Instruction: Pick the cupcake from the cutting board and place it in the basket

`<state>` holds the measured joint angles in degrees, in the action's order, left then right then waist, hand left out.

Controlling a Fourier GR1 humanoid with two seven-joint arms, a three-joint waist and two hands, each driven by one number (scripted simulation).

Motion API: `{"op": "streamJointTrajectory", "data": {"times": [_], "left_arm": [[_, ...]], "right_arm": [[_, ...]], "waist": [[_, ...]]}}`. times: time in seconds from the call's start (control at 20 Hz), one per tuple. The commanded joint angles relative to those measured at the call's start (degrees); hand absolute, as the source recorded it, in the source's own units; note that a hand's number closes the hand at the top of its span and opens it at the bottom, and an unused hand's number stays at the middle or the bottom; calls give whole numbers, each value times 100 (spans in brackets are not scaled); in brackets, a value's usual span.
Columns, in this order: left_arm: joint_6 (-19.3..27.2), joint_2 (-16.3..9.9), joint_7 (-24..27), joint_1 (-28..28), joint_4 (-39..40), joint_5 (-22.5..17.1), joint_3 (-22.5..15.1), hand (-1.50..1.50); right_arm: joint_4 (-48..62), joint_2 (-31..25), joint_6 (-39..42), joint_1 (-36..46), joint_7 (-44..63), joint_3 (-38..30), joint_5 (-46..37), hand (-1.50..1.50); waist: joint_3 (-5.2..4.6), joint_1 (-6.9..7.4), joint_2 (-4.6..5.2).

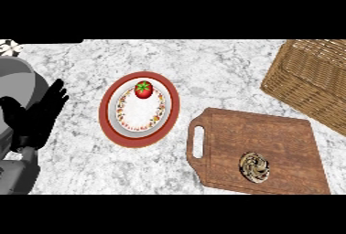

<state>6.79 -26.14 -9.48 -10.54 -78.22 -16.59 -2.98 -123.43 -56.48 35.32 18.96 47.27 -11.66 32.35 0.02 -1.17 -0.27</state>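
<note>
The cupcake point(255, 167), round with a brown and cream swirl on top, sits on the wooden cutting board point(270, 137) near its front edge. The wicker basket point(312, 82) stands at the right, behind the board, and runs out of the view. My left hand point(35, 116) rests at the far left with its fingers straight and pointing up, far from the cupcake and holding nothing. My right hand does not show.
A red-rimmed plate point(140, 132) with a tomato point(143, 89) on its far part lies left of the board. Marble counter point(202, 64) spreads between the plate and the basket. The board has a handle slot point(198, 141) at its left end.
</note>
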Motion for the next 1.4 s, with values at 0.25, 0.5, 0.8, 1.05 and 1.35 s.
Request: {"op": "streamJointTrajectory", "data": {"times": [0.25,0.5,0.8,1.05,1.35], "left_arm": [[-87,176,-123,43,-135,113,89,0],[-225,249,203,-295,432,326,261,0],[-194,369,-21,-173,124,437,160,0],[-221,496,-195,81,-306,573,305,0],[-497,459,-40,-72,63,601,492,0]], "right_arm": [[-1052,1887,550,-1990,-1120,-431,-1800,-150],[-273,2546,775,-1949,-2401,-337,-3139,-150],[-7,3695,-284,-2308,-3326,965,-5021,-150],[486,3822,-367,-2199,-3431,1255,-5489,-150],[1587,3691,-545,-2058,-4061,1545,-6290,-150]], "waist": [[10,59,20],[5,87,40],[5,123,35],[-1,122,22],[-2,124,29]]}}
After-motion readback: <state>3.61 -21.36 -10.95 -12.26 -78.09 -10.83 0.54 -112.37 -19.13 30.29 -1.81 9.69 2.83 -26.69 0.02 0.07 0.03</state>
